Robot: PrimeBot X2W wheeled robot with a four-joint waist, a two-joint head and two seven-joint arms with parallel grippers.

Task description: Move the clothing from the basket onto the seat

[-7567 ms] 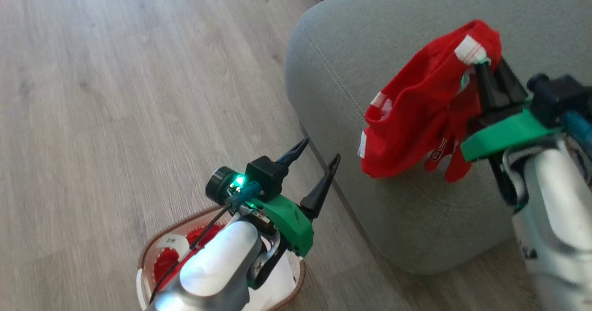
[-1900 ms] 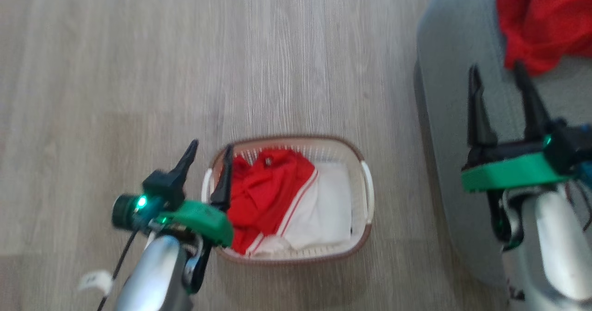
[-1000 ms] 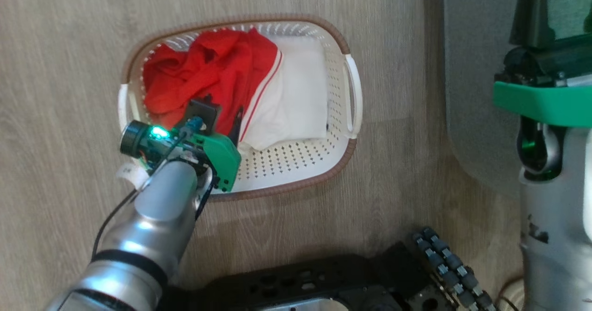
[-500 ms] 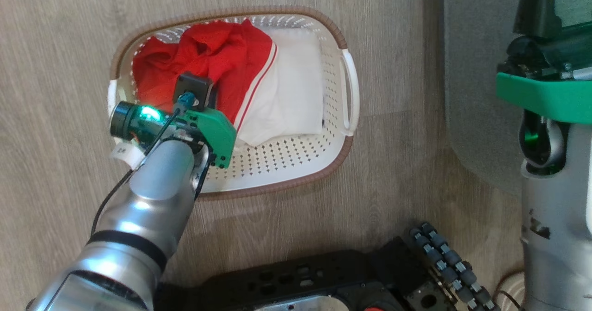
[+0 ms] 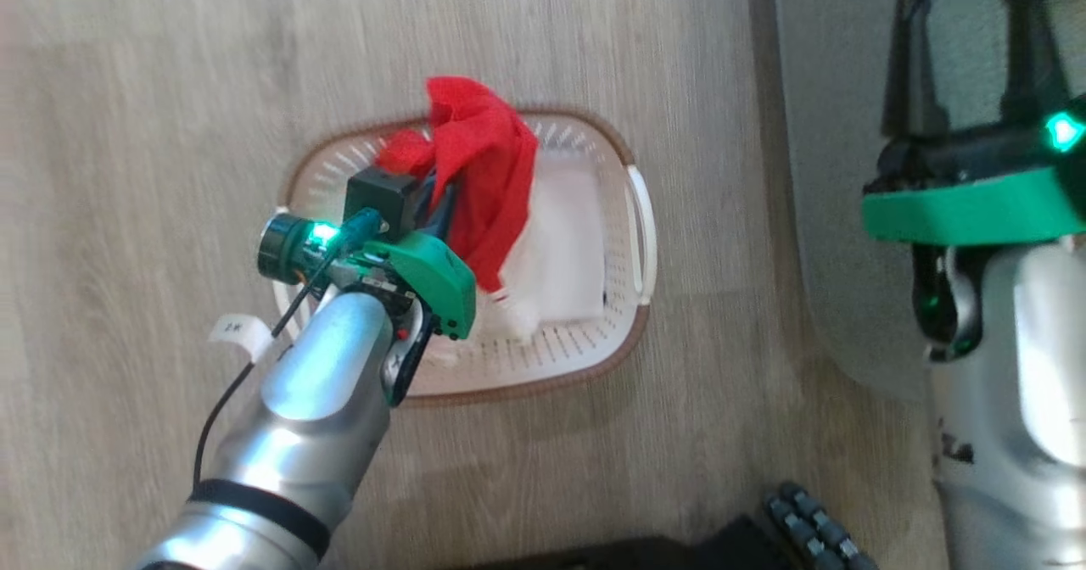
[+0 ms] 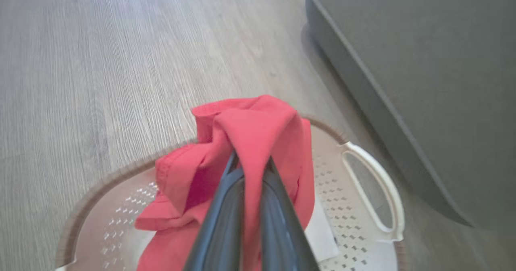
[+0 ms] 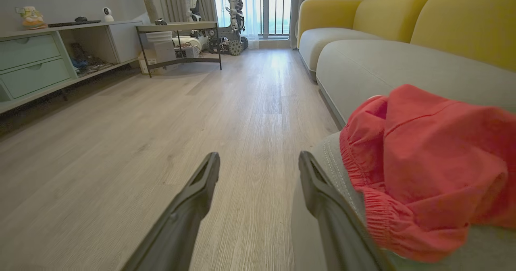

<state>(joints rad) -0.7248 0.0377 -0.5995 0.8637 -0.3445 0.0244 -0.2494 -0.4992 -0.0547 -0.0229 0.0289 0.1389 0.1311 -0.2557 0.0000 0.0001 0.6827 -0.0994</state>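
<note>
My left gripper is shut on a red garment and holds it bunched above the cream basket. The garment's white lower part still hangs down into the basket. In the left wrist view the red cloth is pinched between the closed fingers, with the basket handle below right. My right gripper stands open over the grey-green seat. A second red garment lies on the seat just right of the open right gripper.
Wooden floor surrounds the basket. My dark wheeled base shows at the bottom edge. Farther off stand yellow sofa backs, a drawer cabinet and a low table.
My left gripper has shut on the red garment and raised it out of the basket. The head camera has shifted. The right gripper has opened by the seat.
</note>
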